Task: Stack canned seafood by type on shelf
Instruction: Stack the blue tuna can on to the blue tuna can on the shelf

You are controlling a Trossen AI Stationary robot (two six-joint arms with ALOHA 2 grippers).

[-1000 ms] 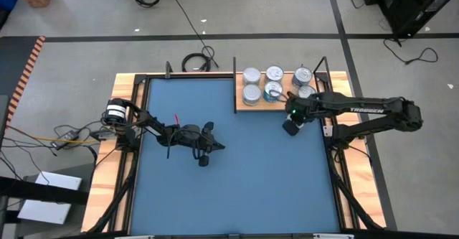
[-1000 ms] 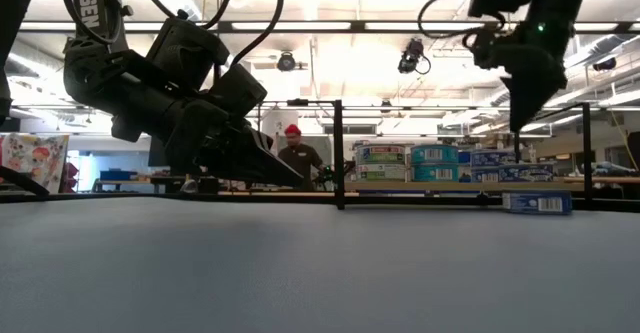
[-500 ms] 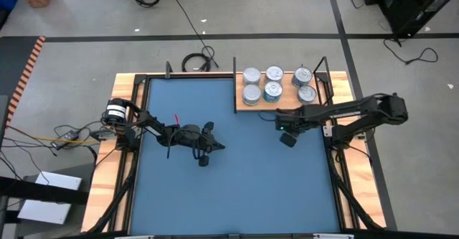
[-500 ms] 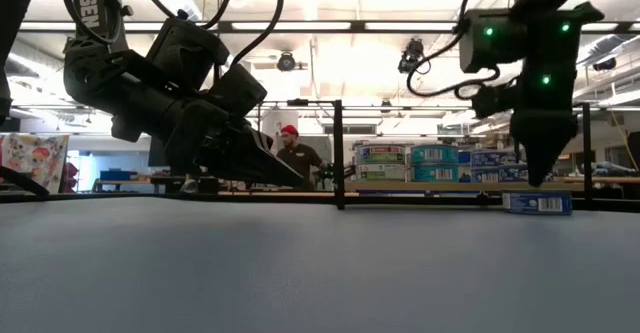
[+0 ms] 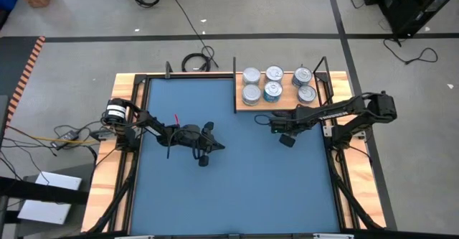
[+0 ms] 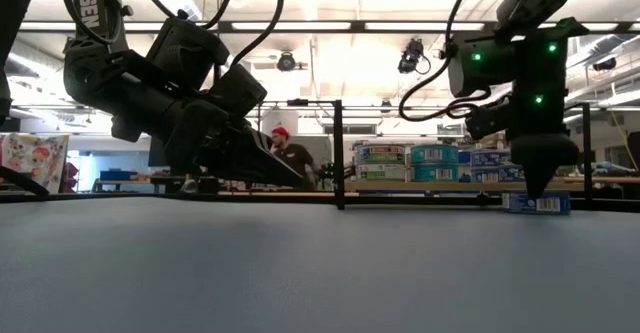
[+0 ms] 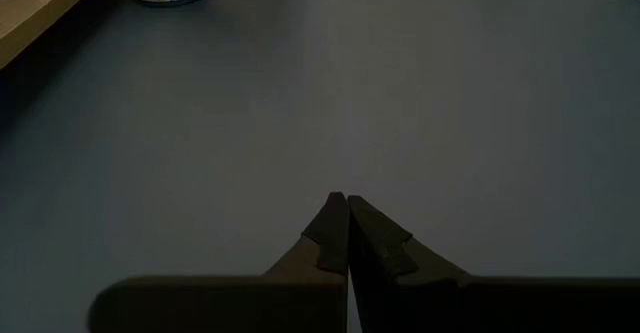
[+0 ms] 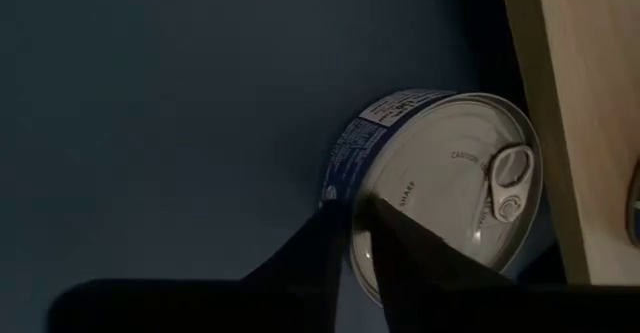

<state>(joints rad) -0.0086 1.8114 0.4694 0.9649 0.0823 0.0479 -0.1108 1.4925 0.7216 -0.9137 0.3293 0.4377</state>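
Note:
Several canned seafood tins [image 5: 273, 90] with silver lids stand on the light wooden shelf [image 5: 281, 105] at the far right. One more tin [image 8: 440, 188], with a blue label and a pull-tab lid, sits flat on the blue mat beside the shelf's edge [image 8: 590, 123]. It also shows in the low view as a tin [image 6: 537, 204]. My right gripper [image 8: 352, 218] points steeply down onto it, fingers almost together; in the high view that gripper [image 5: 287, 137] hides it. My left gripper [image 7: 347, 208] hangs shut and empty above the mat's middle [image 5: 212, 147]. My right gripper has the tin's rim [image 8: 350, 245] between its two fingertips, on the side away from the shelf. One finger [image 8: 325, 228] is outside on the label and the other [image 8: 385, 228] lies over the lid. The fingers come from above, slanting. The tin rests flat on the mat.
The blue mat [image 5: 237, 181] fills the table inside a dark frame. A dark post [image 6: 339, 153] stands at the shelf's left end. Beyond the table, a person [image 6: 288, 153] shows in the room.
My right gripper has come down from beside the shelf's near edge toward the mat, shifting slightly toward the table's near edge and tipping more steeply downward, until its tips reach the lone tin. The tin has stayed in place.

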